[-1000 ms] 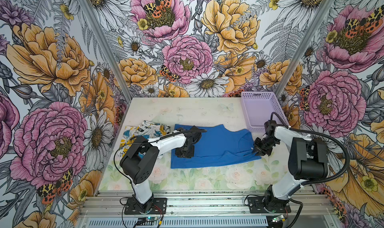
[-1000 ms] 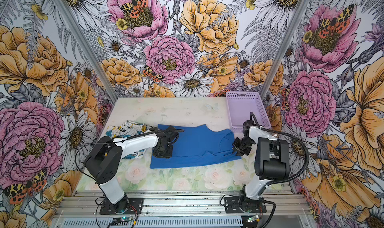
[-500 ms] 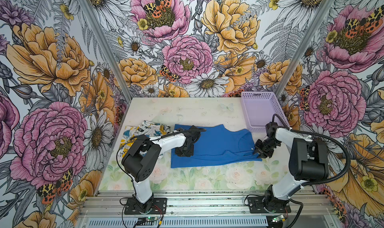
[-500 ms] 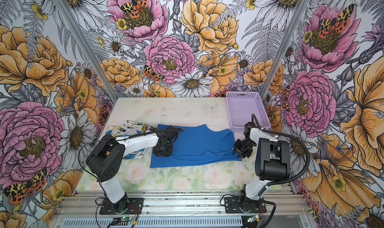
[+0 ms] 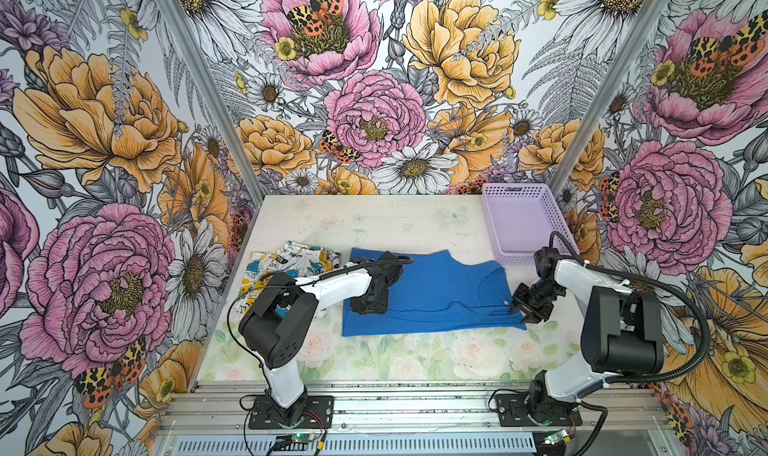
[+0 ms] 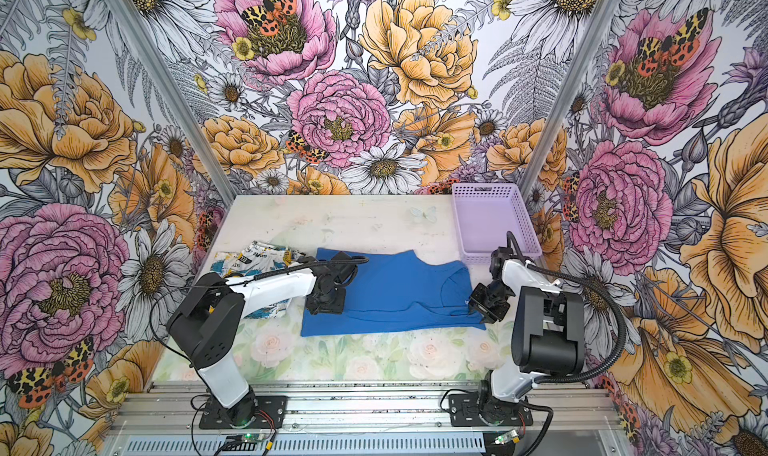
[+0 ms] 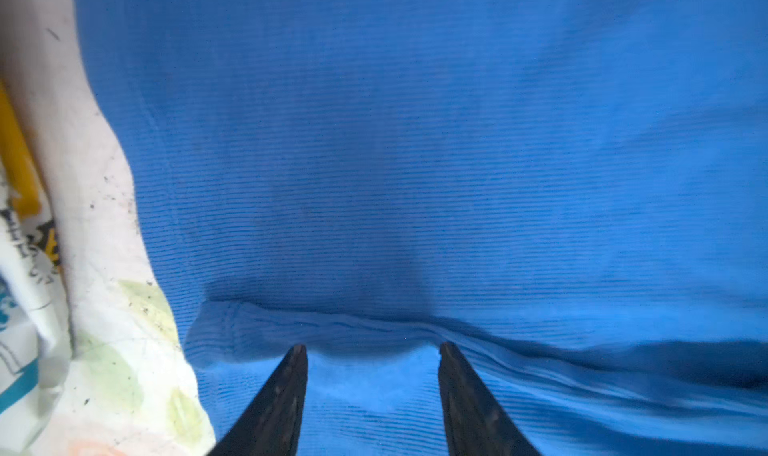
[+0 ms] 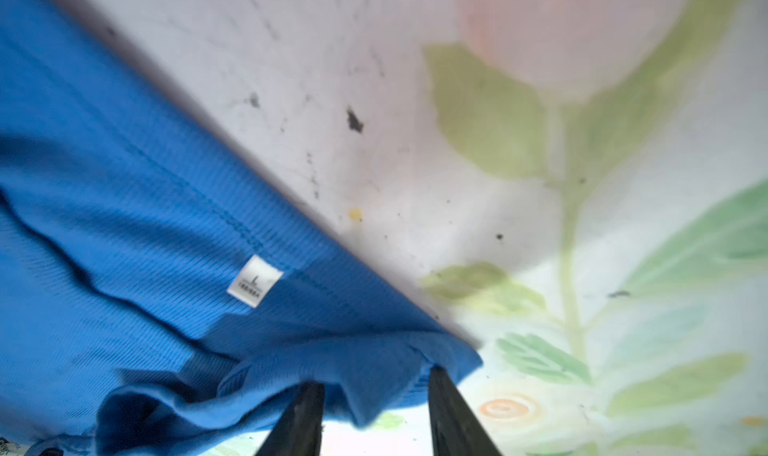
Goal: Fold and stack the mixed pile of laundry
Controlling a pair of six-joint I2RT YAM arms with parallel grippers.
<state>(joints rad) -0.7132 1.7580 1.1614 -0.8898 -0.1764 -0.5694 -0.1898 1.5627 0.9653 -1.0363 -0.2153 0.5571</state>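
Laundry lies in two pieces on the table [image 5: 374, 225]: a blue T-shirt [image 5: 440, 296] spread flat in the middle, and a printed white garment [image 5: 297, 258] bunched just left of it, partly under the left arm. Left gripper [image 5: 370, 304] sits low over the shirt's left end. Its wrist view shows the fingers [image 7: 286, 391] parted, with blue cloth flat between them and a fold ridge just past the tips. Right gripper [image 5: 527, 308] is at the shirt's near right corner, jaws likewise spread, the corner bunched at the tips. A white size label [image 8: 254, 281] shows nearby. A lavender basket [image 5: 515, 188] stands far right.
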